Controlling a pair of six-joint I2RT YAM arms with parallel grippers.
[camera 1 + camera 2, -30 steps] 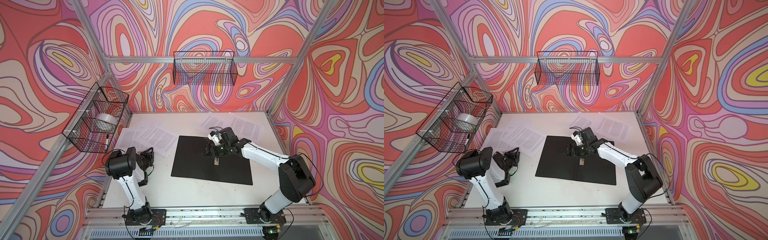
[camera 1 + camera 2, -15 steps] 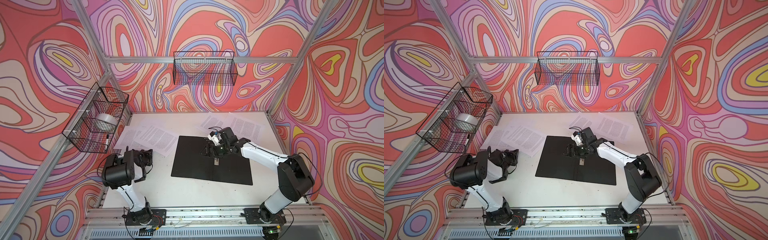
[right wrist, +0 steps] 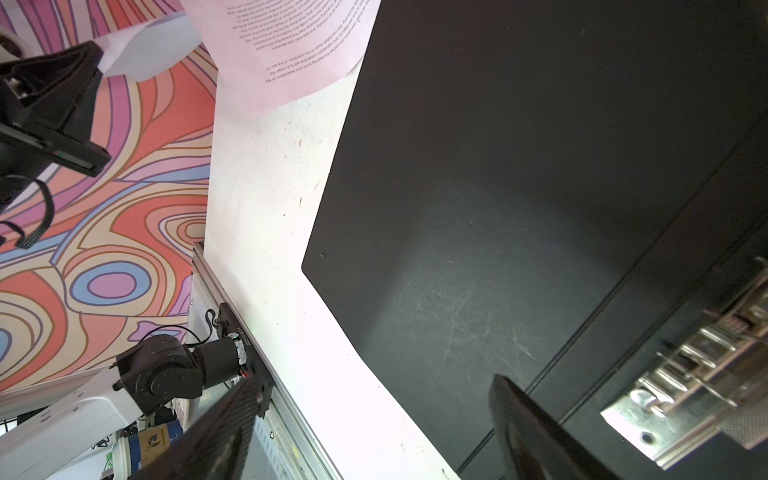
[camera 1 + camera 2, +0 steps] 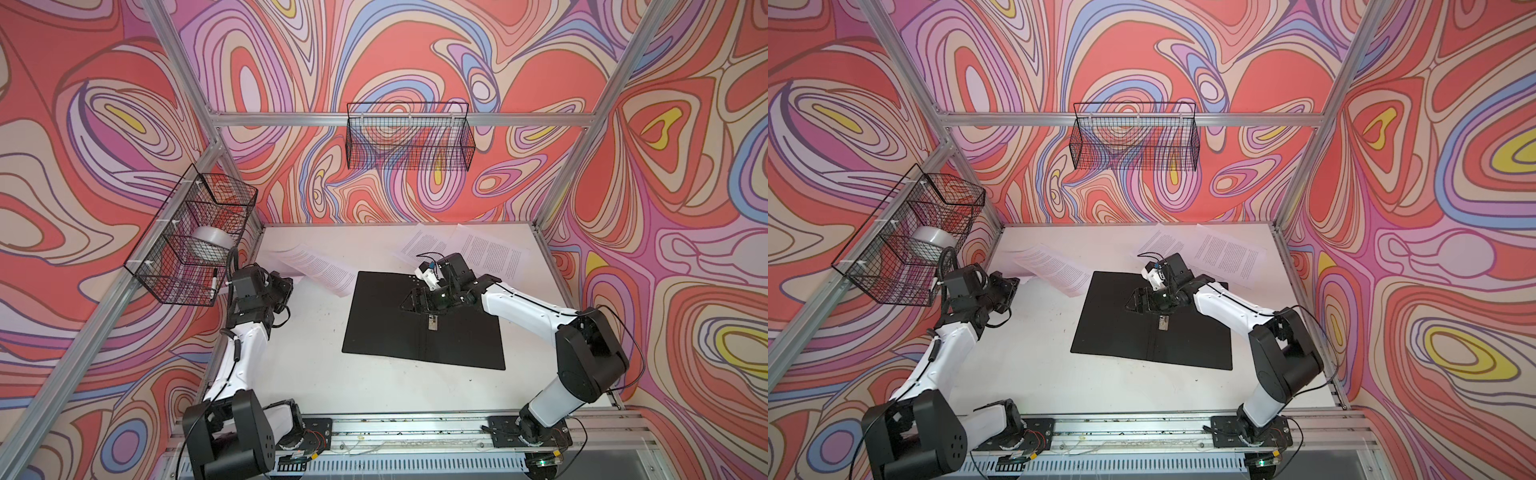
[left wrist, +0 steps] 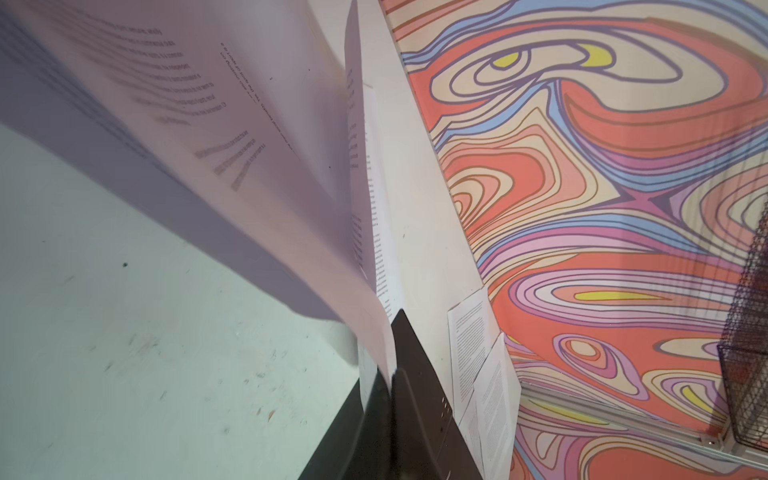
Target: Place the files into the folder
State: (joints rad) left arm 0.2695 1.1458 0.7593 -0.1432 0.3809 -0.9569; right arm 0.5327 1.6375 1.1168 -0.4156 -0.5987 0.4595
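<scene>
The folder (image 4: 386, 328) (image 4: 1113, 332) lies open in the middle of the table, black inside up, with its metal clip (image 4: 432, 322) (image 3: 685, 382) on the spine. My right gripper (image 4: 411, 301) (image 4: 1138, 300) (image 3: 372, 380) hovers open over the folder's left half beside the clip, holding nothing. At the left, my left gripper (image 4: 286, 282) (image 4: 1013, 286) (image 5: 391, 372) is shut on the edge of two printed files (image 4: 316, 270) (image 4: 1050, 270) (image 5: 249, 124), which curve up off the table. Two more files (image 4: 490, 253) (image 4: 1225, 253) (image 5: 469, 332) lie flat at the back right.
A wire basket (image 4: 174, 266) with a white tape roll (image 4: 210, 241) hangs on the left wall, close above my left arm. Another wire basket (image 4: 409, 137) hangs on the back wall. An aluminium rail (image 4: 415, 432) runs along the table's front edge.
My left gripper closed on the sheets' edge and rose, lifting that end of the files off the table. The right arm and the folder have not moved.
</scene>
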